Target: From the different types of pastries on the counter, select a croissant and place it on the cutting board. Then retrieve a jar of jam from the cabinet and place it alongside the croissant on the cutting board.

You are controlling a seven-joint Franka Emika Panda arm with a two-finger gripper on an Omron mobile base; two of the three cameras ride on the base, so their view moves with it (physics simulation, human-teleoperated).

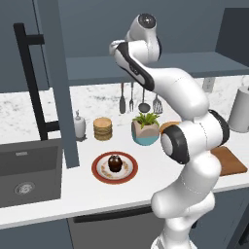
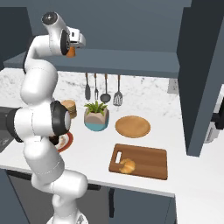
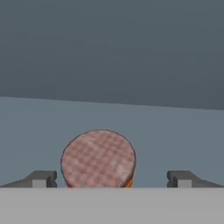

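Note:
The jar of jam [image 3: 98,158] stands on the cabinet shelf [image 2: 131,61]; the hand view looks at its pinkish checkered lid. My gripper [image 3: 111,178] is open, one fingertip [image 3: 41,178] on each side of the jar and neither touching it. In the right base view the hand [image 2: 73,38] is raised at the shelf's left end, with an orange bit of the jar [image 2: 71,53] under it. The golden croissant [image 2: 127,165] lies on the brown cutting board [image 2: 144,159] on the counter [image 2: 183,175]. A chocolate cupcake [image 1: 115,163] on a red-rimmed plate and a stack of tan cakes [image 1: 102,129] sit to the left.
The open cabinet door [image 1: 58,82] with its black bar handle [image 1: 30,82] hangs left of the arm. A potted plant [image 1: 145,127], soap bottle [image 1: 79,125], hanging utensils [image 2: 103,89], round wooden plate [image 2: 132,126] and paper towel roll line the back. The sink [image 1: 29,170] is at the left.

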